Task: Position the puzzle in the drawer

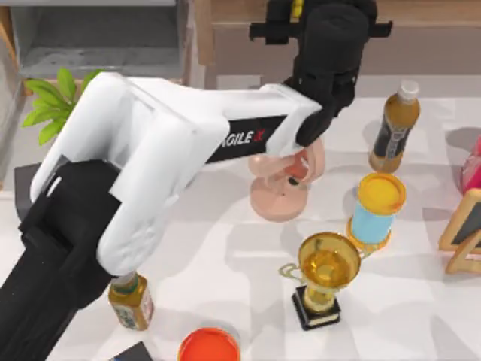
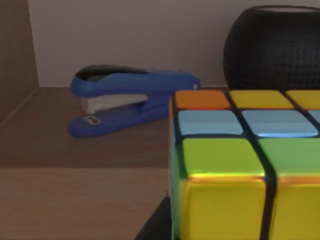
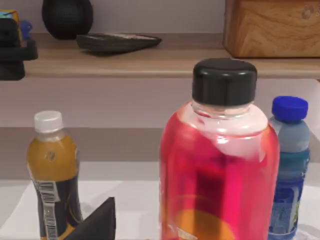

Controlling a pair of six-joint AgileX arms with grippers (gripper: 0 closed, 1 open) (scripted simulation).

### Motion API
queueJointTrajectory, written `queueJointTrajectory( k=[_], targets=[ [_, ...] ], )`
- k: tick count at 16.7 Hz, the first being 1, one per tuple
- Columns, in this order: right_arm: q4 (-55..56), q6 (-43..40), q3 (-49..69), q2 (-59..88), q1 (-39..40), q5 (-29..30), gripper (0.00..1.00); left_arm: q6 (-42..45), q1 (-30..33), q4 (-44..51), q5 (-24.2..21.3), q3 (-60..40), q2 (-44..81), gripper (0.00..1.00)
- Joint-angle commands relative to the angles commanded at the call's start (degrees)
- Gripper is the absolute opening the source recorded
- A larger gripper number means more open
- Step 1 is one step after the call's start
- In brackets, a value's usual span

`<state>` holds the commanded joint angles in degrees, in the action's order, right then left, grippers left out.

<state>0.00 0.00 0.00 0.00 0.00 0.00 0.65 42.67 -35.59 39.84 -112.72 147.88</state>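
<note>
While the left wrist view looks along brown wood, the puzzle (image 2: pixel 235 165) sits closest in its lower right, a glossy cube of square tiles, yellow lowest, then green, pale blue and an orange one on top, split by dark gaps; being a cube it has no long axis, and its tiled faces stand square to the shelf's front edge. It appears held at the left gripper (image 1: pixel 295 9), though whether the fingers clamp it cannot be told. Behind it on the long wooden shelf (image 2: pixel 75 150) lies a smooth blue stapler (image 2: pixel 127 102), and beyond that a dark, dimpled round speaker (image 2: pixel 272 47) stands against the plain pale wall. From above, the left arm, white shell with black segments, stretches from the lower left of the frame to the upper centre, over the white table (image 1: pixel 225 256). On that table stand a gold trophy (image 1: pixel 325 274), a yellow-lidded blue can (image 1: pixel 376 210), an amber bottle (image 1: pixel 394 128) and a peach-coloured desk fan (image 1: pixel 289 184). In the upper left corner lies the drawer (image 1: pixel 98 37), grey-walled with a dark inside.
</note>
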Motion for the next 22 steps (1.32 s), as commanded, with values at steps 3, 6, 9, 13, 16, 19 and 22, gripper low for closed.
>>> queueJointTrajectory(
  k=[3,6,9,13,16,19,22],
  targets=[
    [0.0,0.0,0.0,0.0,0.0,0.0,1.00,0.0,0.0,0.0,0.0,0.0,0.0,0.17],
    [0.0,0.0,0.0,0.0,0.0,0.0,1.00,0.0,0.0,0.0,0.0,0.0,0.0,0.00],
    [0.0,0.0,0.0,0.0,0.0,0.0,1.00,0.0,0.0,0.0,0.0,0.0,0.0,0.00],
    [0.0,0.0,0.0,0.0,0.0,0.0,1.00,0.0,0.0,0.0,0.0,0.0,0.0,0.00],
    [0.0,0.0,0.0,0.0,0.0,0.0,1.00,-0.2,0.6,-0.7,0.4,-0.7,-1.0,0.00],
    [0.0,0.0,0.0,0.0,0.0,0.0,1.00,-0.9,1.8,-4.2,2.6,-2.4,-4.1,0.00],
    [0.0,0.0,0.0,0.0,0.0,0.0,1.00,-1.0,2.7,-6.7,3.8,-1.0,-5.6,0.00]
  ],
)
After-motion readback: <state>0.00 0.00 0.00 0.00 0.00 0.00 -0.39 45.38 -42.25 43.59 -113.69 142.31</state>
